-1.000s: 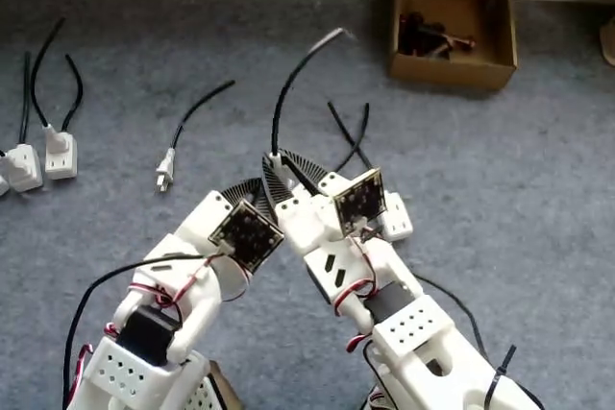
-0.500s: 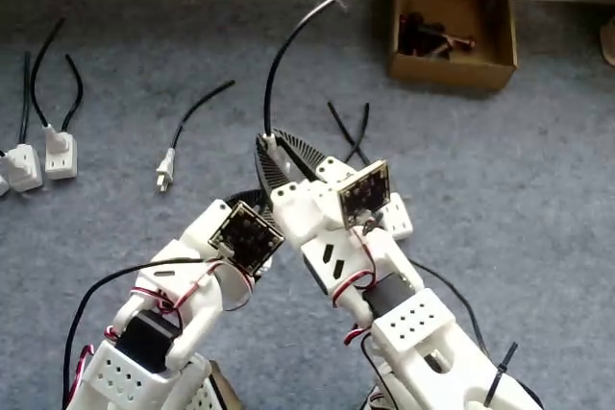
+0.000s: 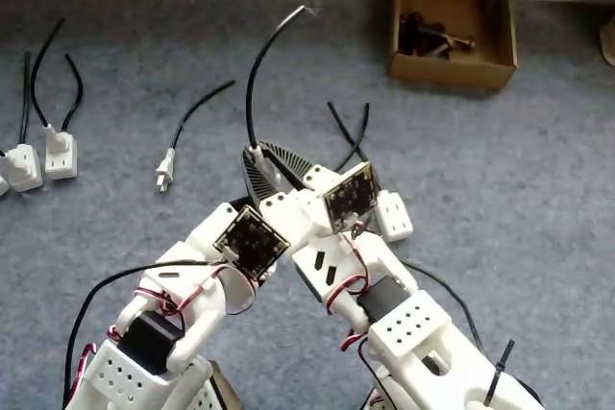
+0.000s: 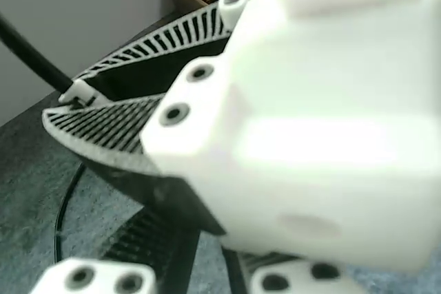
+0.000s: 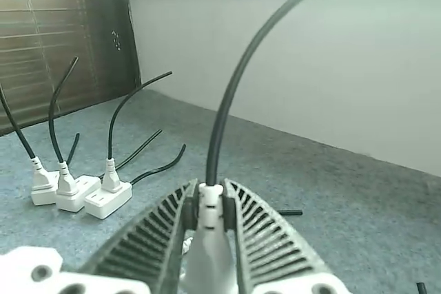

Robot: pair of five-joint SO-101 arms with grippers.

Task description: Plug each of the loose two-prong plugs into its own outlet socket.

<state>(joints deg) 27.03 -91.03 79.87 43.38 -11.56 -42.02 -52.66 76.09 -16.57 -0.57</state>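
Plug [image 5: 205,235], pinched in the right gripper [image 5: 209,196], has swung farther from the outlet socket [image 3: 394,216]; insertion remains undone.

The right arm's fingers [image 3: 288,156], clamped on the plug [image 3: 256,153], have swung left with its cable [image 3: 248,93].
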